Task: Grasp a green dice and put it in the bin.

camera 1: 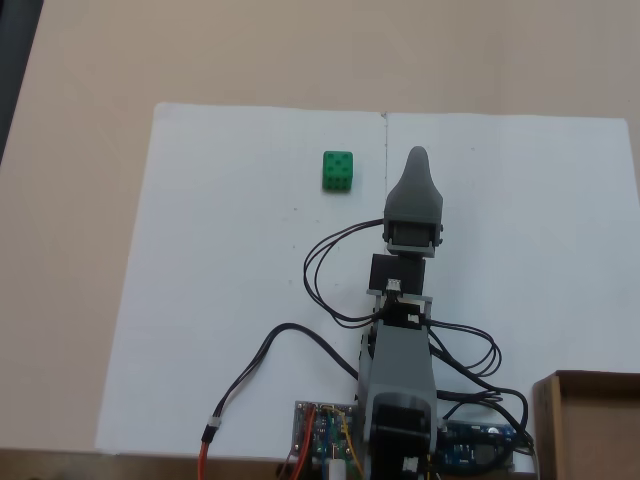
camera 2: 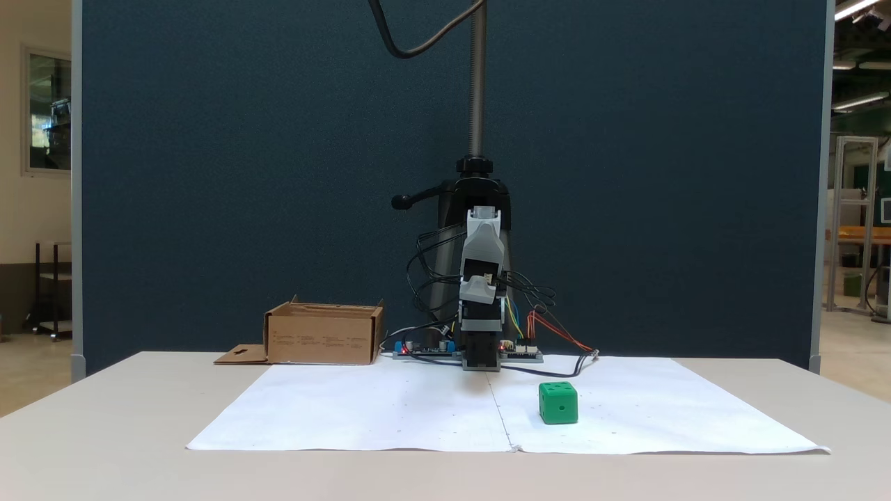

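One green dice point(camera 1: 337, 170) lies on two white paper sheets point(camera 1: 230, 300). There is one cardboard bin point(camera 2: 324, 332), one robot arm point(camera 1: 400, 340) and one table point(camera 2: 104, 431).

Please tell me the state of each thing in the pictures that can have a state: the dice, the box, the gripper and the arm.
green dice: resting free on the white paper, not held.
bin: open at the top, standing beside the arm's base; whether anything is inside cannot be told.
gripper: above the paper, apart from the dice; open or shut cannot be told.
arm: reaching forward from its base, out over the paper.
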You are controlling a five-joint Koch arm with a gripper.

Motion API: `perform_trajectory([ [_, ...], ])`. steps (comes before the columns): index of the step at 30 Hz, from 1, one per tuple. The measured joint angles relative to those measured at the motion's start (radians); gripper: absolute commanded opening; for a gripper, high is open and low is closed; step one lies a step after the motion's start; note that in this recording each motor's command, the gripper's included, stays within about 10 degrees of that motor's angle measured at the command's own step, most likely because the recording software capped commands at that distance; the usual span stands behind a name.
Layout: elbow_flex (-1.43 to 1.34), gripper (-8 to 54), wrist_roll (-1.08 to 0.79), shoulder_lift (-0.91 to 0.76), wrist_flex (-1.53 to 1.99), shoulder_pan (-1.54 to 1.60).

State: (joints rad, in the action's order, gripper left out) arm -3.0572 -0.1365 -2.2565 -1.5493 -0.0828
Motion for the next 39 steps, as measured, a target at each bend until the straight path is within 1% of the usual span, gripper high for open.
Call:
perform_trajectory([
  [5,0.000,44.6,0.000,0.000,0.278,-0.127],
  [8,0.000,44.6,0.000,0.000,0.471,-0.137],
  [9,0.000,44.6,0.000,0.000,0.586,-0.138],
  [17,0.000,44.6,0.000,0.000,0.999,-0.138],
  [33,0.002,44.6,-0.002,0.000,1.015,-0.138],
  [39,0.002,43.0,-0.003,0.000,1.015,-0.107],
])
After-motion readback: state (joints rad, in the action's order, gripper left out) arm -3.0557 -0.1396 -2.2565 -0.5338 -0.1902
